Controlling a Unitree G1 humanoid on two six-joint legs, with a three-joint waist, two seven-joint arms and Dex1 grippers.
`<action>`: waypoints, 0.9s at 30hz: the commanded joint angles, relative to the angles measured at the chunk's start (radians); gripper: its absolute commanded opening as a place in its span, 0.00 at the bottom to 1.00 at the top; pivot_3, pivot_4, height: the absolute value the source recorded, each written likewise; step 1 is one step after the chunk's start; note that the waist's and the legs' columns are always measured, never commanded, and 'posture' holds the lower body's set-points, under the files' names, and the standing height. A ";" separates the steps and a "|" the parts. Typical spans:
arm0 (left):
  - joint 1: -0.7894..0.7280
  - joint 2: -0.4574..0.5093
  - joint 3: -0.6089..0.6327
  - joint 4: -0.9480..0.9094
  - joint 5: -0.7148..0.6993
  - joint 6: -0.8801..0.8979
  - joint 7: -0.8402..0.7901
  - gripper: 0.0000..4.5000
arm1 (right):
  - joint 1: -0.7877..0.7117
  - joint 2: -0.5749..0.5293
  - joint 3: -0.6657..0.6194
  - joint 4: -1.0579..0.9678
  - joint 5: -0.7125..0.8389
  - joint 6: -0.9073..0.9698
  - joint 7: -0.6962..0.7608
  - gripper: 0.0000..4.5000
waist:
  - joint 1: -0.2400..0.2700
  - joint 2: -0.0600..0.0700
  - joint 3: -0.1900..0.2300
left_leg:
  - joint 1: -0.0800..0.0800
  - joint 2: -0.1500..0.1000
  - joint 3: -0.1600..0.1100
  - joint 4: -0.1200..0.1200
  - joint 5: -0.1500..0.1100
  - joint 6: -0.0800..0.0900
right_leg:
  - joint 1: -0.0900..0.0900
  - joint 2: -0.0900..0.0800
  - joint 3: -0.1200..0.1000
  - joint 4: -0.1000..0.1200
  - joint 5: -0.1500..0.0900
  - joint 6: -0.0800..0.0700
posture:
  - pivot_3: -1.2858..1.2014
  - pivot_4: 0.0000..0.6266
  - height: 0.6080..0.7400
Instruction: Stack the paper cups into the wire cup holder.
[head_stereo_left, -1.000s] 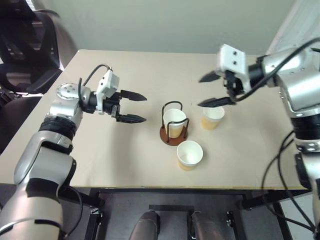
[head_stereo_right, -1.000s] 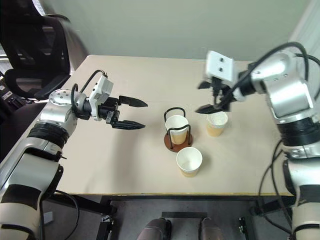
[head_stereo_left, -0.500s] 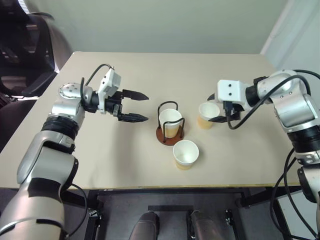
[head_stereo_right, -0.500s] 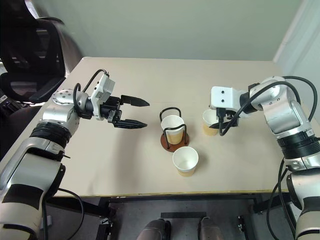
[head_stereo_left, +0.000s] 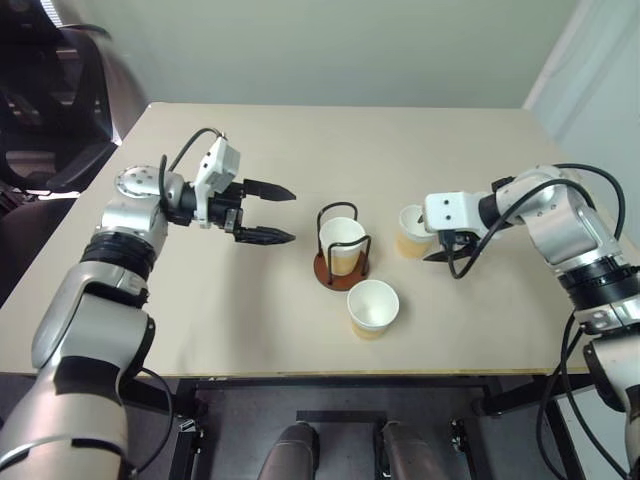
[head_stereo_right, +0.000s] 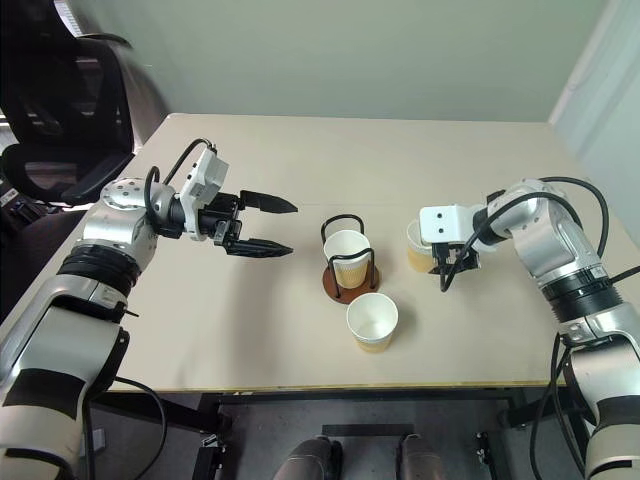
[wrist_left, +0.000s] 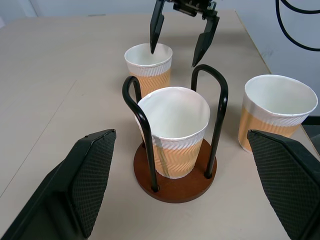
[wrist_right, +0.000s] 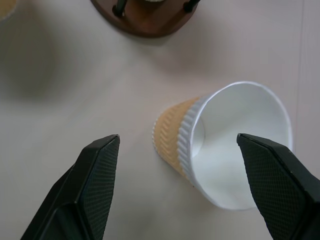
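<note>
The wire cup holder (head_stereo_left: 341, 272), black loops on a reddish-brown disc, stands mid-table with one paper cup (head_stereo_left: 343, 240) upright inside it. A second cup (head_stereo_left: 372, 305) stands just in front of it, nearer the table's front edge. A third cup (head_stereo_left: 408, 230) stands to the holder's right. My right gripper (wrist_right: 177, 137) is open and lowered toward this third cup (wrist_right: 225, 145), which is not yet between its fingers. My left gripper (head_stereo_left: 290, 215) is open and empty, hovering left of the holder and pointing at it, well apart.
The beige table (head_stereo_left: 250, 130) has bare surface on its left and far sides. A black office chair (head_stereo_left: 50, 100) stands beyond the table's far-left corner. Black cables loop off my right arm (head_stereo_left: 575, 200).
My right gripper has come down toward the right-hand cup, which is not yet between its fingers. The left arm has held still. The camera view shifted a little.
</note>
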 joint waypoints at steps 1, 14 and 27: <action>-0.003 0.016 0.028 -0.030 -0.009 -0.003 -0.032 1.00 | -0.041 0.014 0.018 0.055 -0.049 -0.067 -0.020 0.84 | 0.000 0.000 0.000 | 0.000 0.000 0.000 0.000 0.000 0.000 | 0.000 0.000 0.000 0.000 0.000 0.000 | 0.52 0.24 1.00; -0.008 0.027 0.004 -0.030 0.000 -0.004 -0.032 1.00 | -0.076 0.045 0.028 0.133 -0.098 -0.151 0.048 0.18 | 0.000 0.000 0.000 | 0.000 0.000 0.000 -0.001 0.000 0.000 | 0.000 0.000 0.000 0.000 0.000 0.000 | 0.52 0.24 1.00; -0.024 0.023 -0.008 0.016 0.028 -0.019 -0.032 1.00 | -0.026 -0.001 -0.071 -0.074 0.012 0.013 0.121 0.00 | -0.001 0.000 0.000 | 0.000 0.000 0.000 -0.001 0.000 0.000 | 0.000 0.000 0.000 0.000 -0.001 -0.003 | 0.52 0.24 1.00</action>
